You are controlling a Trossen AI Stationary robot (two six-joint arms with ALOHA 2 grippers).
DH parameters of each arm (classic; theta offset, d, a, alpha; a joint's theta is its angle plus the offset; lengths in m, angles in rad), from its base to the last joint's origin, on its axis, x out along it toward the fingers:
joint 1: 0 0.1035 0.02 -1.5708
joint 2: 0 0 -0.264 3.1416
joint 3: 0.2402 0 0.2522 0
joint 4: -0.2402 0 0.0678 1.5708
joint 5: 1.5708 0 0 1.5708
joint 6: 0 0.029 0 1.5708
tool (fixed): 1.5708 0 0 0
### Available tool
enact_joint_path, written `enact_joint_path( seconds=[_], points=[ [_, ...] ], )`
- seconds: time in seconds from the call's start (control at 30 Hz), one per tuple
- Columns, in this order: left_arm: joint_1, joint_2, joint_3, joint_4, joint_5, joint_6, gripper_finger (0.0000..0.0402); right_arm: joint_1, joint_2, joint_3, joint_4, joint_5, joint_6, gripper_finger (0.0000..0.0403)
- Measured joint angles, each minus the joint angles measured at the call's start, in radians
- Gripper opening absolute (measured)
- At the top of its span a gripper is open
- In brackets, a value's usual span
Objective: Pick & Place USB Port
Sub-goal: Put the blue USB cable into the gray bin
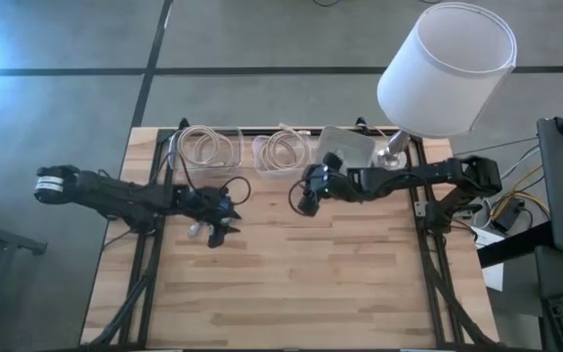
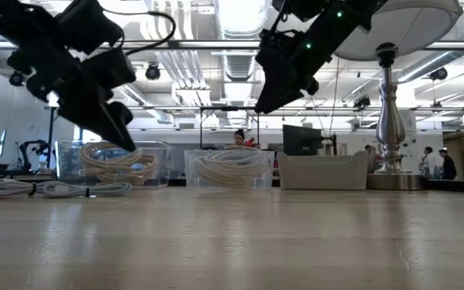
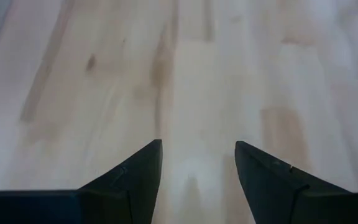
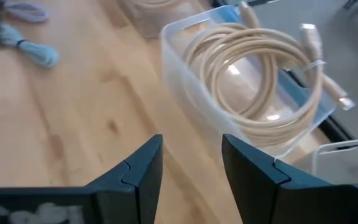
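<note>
Beige coiled cable [image 4: 260,74] fills a clear bin [image 4: 185,93]; both grippers spread wide, empty.

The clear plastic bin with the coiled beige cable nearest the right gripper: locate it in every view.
High view: clear plastic bin at the table's far edge, second from the picture's left.
Low view: centre, between another cable bin and an opaque tub.
Left wrist view: not in it.
Right wrist view: just beyond the fingers.
Shared landmark: the coiled beige cable inside.

No text, label, brand or number can be read anywhere (neither on the table things nor the room behind).
</note>
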Motion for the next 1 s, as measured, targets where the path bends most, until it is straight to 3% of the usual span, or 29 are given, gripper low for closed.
enact_joint_path(
  seconds=[0.2, 0.53, 0.77, 1.0],
  points=[
    [0.0, 0.0, -0.064, 0.019, -0.124, -0.056, 0.0206, 0.031, 0.0, -0.018, 0.0, 0.001, 0.057, 0.0166],
    [0.0, 0.0, -0.146, 0.069, -0.205, -0.132, 0.0206, 0.032, 0.007, -0.035, 0.001, 0.002, 0.106, 0.0166],
    [0.0, 0.0, -0.172, 0.075, -0.213, -0.137, 0.0203, 0.032, 0.007, -0.035, 0.002, 0.003, 0.107, 0.016],
    [0.0, 0.0, -0.179, 0.075, -0.224, -0.137, 0.0168, 0.032, 0.008, -0.035, 0.002, 0.003, 0.107, 0.0164]
  ],
)
